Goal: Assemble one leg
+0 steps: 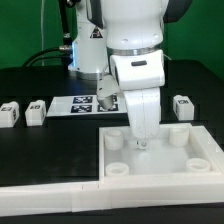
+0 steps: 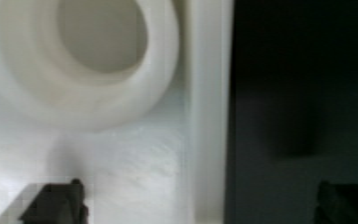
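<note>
1. Gripper [image 1: 140,143] is low over the white tray piece [image 1: 205,150], tips at the tray's far wall, nearer the corner on the exterior view's left. The arm hangs straight down onto it
2. Wrist view: the fingers [image 2: 51,203] stand wide apart w/ nothing clamped, so the jaws are open and empty. The tray's side wall [image 2: 208,120] runs between them, w/ a round socket [image 2: 87,50] to one side and the black table [image 2: 309,90] to the other
3. No leg is in the grip or in the tray; all lie on the table, well apart from the gripper
4. Outer leg [image 1: 10,113] and inner leg [image 1: 37,110] lie side by side toward the table edge on the exterior view's left. Right leg [image 1: 183,105] sits toward the opposite edge, just beyond the tray's far corner
5. Marker board [image 1: 72,104] lies flat between the left pair and the arm. A marked block [image 1: 108,97] sits just beside its end – prob. a fourth leg, but it is partly hidden by the arm
6. In the way: the arm body covers the mid part of the tray's far wall. A low white bar [image 1: 50,192] runs along the table edge nearest the camera, w/ the tray right behind it – can't tell if they touch
</note>
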